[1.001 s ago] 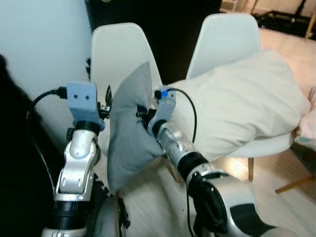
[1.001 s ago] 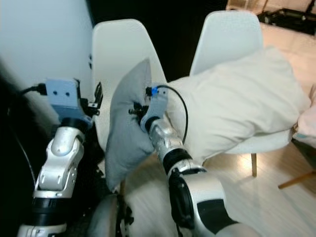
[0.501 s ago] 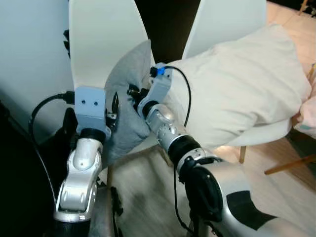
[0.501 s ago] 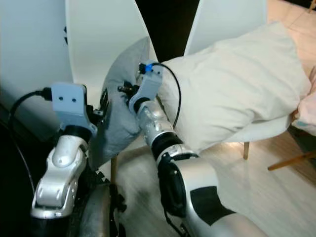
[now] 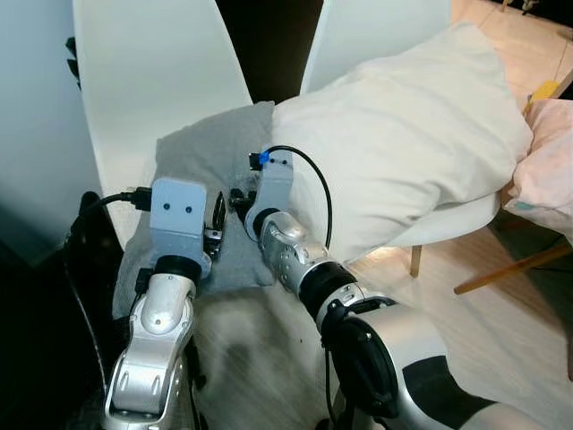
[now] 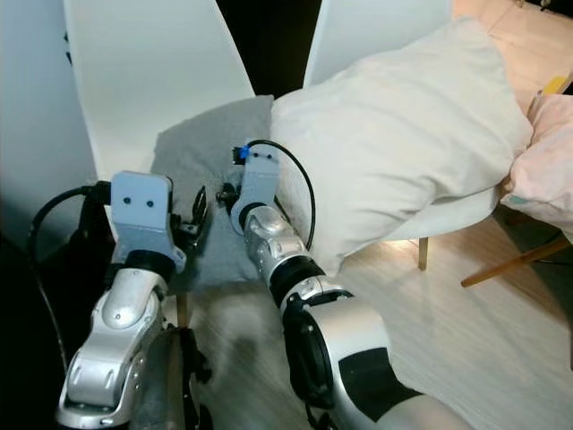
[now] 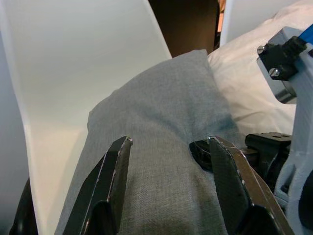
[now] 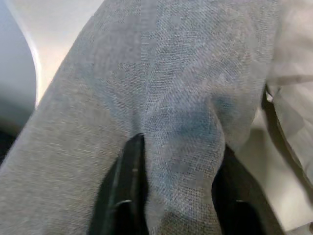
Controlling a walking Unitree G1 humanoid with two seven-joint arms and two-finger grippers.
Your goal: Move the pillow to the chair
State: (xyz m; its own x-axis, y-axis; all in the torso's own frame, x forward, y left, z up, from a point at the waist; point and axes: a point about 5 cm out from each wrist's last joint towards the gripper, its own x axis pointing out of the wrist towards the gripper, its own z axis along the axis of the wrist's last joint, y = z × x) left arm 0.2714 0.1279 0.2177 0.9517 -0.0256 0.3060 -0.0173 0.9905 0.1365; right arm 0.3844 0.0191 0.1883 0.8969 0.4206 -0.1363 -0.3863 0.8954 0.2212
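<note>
The grey fabric pillow (image 5: 192,184) lies flat on the seat of the white moulded plastic chair (image 5: 152,81). The right hand (image 8: 178,196) pinches a fold of it. The left hand (image 7: 168,196) hovers fingers spread above it, gripping nothing. A large cream pillow (image 5: 403,143) touches its edge.

Both silver arms reach forward and down, wrists close together. The left gripper (image 7: 168,188) holds its two black fingers (image 7: 105,196) spread wide apart, tips hovering above grey fabric. The right gripper (image 8: 178,183) has its fingers (image 8: 129,188) pinched onto a raised fold of that fabric
</note>
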